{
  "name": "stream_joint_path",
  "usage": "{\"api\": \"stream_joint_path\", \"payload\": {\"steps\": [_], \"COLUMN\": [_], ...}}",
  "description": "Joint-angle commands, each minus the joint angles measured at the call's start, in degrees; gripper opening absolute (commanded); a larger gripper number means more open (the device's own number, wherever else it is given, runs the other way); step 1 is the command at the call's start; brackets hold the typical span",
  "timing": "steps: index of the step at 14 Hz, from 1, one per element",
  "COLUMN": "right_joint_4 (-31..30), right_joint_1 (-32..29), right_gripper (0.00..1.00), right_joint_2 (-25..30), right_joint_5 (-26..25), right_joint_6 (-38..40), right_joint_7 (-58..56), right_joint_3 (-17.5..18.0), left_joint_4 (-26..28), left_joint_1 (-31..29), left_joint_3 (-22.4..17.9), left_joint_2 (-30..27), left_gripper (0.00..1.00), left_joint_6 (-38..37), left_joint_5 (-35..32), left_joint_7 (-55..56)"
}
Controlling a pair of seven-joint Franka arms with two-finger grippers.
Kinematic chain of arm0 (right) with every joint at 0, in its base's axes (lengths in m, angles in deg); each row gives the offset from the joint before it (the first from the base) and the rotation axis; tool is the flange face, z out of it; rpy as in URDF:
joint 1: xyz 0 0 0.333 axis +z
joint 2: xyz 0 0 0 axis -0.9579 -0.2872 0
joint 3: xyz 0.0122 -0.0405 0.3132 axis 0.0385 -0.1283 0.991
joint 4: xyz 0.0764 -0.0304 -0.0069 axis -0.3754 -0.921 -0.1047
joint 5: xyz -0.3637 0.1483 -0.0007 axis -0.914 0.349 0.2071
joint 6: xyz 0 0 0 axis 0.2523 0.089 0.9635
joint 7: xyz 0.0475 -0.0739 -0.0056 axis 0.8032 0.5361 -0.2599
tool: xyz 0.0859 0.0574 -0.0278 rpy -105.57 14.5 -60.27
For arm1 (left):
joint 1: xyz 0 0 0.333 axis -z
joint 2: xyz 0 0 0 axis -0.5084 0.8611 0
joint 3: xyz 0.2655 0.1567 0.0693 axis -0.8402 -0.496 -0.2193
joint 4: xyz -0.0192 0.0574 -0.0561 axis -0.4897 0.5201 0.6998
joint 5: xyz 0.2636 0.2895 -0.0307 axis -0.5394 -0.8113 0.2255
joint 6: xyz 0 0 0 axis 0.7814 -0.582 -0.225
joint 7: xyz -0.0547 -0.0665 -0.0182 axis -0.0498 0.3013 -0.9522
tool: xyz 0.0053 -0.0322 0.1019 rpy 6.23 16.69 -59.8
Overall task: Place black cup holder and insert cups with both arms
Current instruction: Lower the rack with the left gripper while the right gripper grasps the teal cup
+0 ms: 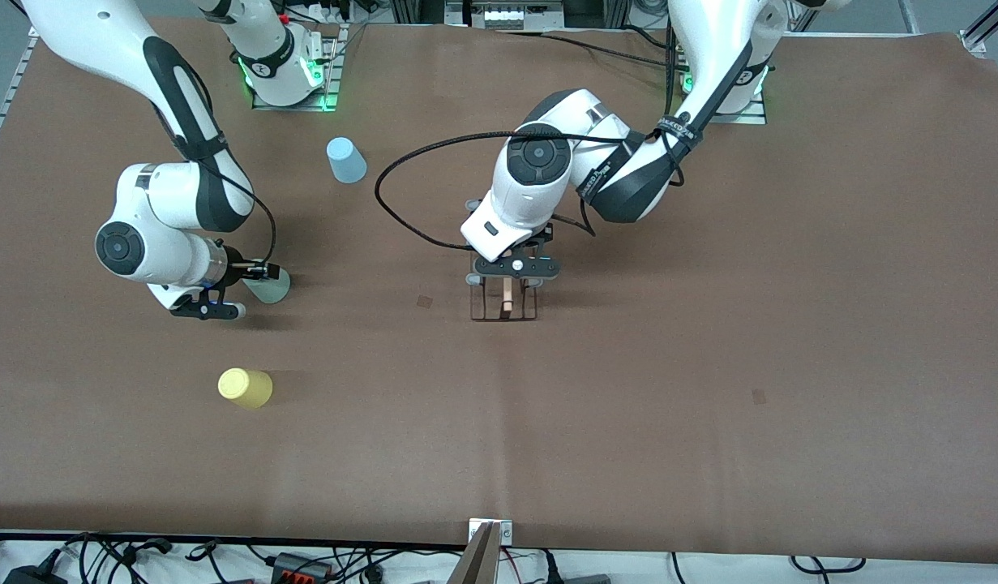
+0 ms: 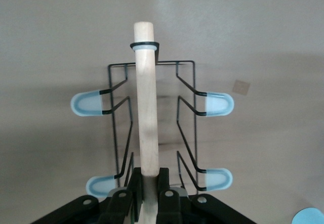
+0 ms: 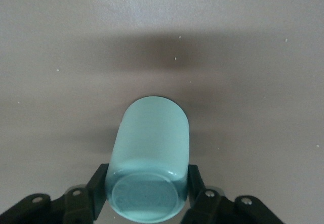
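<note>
In the front view we see the left gripper [image 1: 516, 276] down over the black cup holder [image 1: 505, 304], which stands near the middle of the brown table [image 1: 709, 365]; the arm's wrist hides the rack's top, so only thin black wire and a short piece of the pale wooden rod show. Toward the right arm's end of the table the right gripper [image 1: 259, 272] is closed around the pale green cup [image 1: 270, 285], whose farther part is covered by the fingers. The light blue cup [image 1: 346, 160] stands upside down farther from the camera, and the yellow cup [image 1: 245, 388] lies nearer to it, both well apart from the rack. In the left wrist view, the left gripper [image 2: 147, 193] is clamped on the smooth round wooden rod [image 2: 145, 107] of the wire rack [image 2: 185, 133]; four rounded pale-tipped pegs [image 2: 217, 104] show, any others being cut off by the frame. A sliver of a blue cup [image 2: 309, 217] is cut off at the corner. In the right wrist view, the right gripper [image 3: 147, 193] grips the glossy tapered green cup [image 3: 149, 153] by its sides at the flat base, with the mouth turned away from the camera and unseen.
</note>
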Motion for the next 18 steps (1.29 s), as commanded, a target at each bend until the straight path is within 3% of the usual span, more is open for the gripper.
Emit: {"api": "stream_joint_path", "payload": {"steps": [1,2,4,7,11,14,16,18], "right_joint_4": [2.8,5.16,11.83,17.91,20.12,25.38,27.06,27.15], "right_joint_1": [-0.01,-0.01,-0.01,0.07,1.56,5.69,8.5,10.96], "right_gripper": [0.25,0.24,0.24,0.24,0.24,0.24,0.24,0.24], "right_joint_2": [0.18,0.18,0.1,0.1,0.36,0.27,0.27,0.88], "right_joint_5": [0.93,0.93,0.93,0.85,0.93,1.46,4.87,7.6], "right_joint_6": [2.76,5.74,13.64,19.56,20.18,26.32,29.31,31.95], "right_joint_7": [-1.26,-1.27,-1.27,-2.14,-2.5,-0.92,2.5,5.14], "right_joint_3": [0.09,0.09,0.09,0.09,0.27,0.27,0.27,0.27], "left_joint_4": [-2.4,-2.4,-2.22,-2.4,-2.66,-2.57,-2.57,-2.57], "left_joint_1": [1.58,2.37,3.87,3.18,-5.42,-11.57,-18.42,-20.99], "left_joint_3": [-0.35,-0.35,-0.53,-1.05,-0.44,-1.23,-0.45,-0.53], "left_joint_2": [1.31,1.84,2.8,0.71,-5.71,-10.97,-13.61,-16.95], "left_gripper": [0.01,0.03,0.28,1.0,1.0,1.0,1.0,1.0], "left_joint_6": [0.49,0.76,1.55,0.5,-9.32,-16.36,-19.96,-24.97], "left_joint_5": [0.58,0.32,-0.21,-0.3,-0.03,-0.3,-0.12,-0.03], "left_joint_7": [1.63,1.72,1.73,1.46,-1.33,-9.15,-11.19,-11.89]}}
